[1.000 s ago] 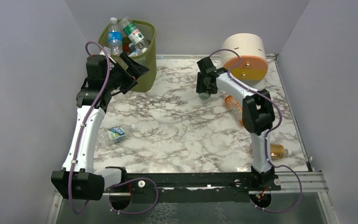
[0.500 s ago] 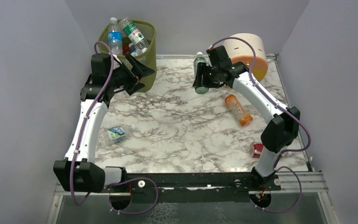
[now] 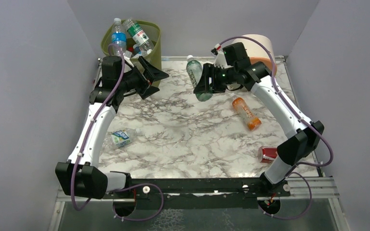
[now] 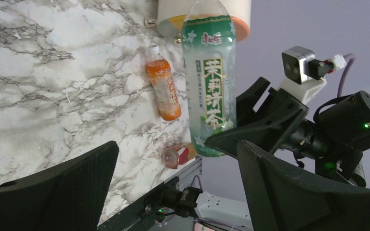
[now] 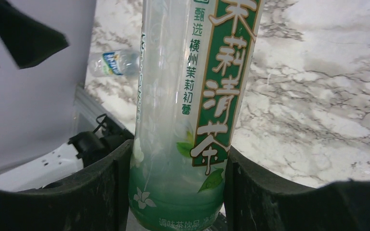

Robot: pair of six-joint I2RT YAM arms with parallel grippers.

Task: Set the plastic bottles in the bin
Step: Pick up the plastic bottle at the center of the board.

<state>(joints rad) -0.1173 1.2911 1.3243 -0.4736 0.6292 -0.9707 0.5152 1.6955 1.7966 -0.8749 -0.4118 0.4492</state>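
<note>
Right wrist view puts our right gripper (image 5: pixel 178 183) clenched on the lower end of a green-label bottle (image 5: pixel 188 86), one jaw on either side just above the base. From above, that bottle hangs clear of the marble table (image 3: pixel 183 134), its long axis tilted, cap toward the back wall and base toward us. The bin (image 3: pixel 154 53) lies to its left in the far left corner, with other bottles poking out of it. Our left gripper (image 3: pixel 153 83), jaws spread wide and empty, sits between bottle and bin, facing the bottle. We judge the left arm nearer the bin, so the next move is either a leftward carry or a handover.
</note>
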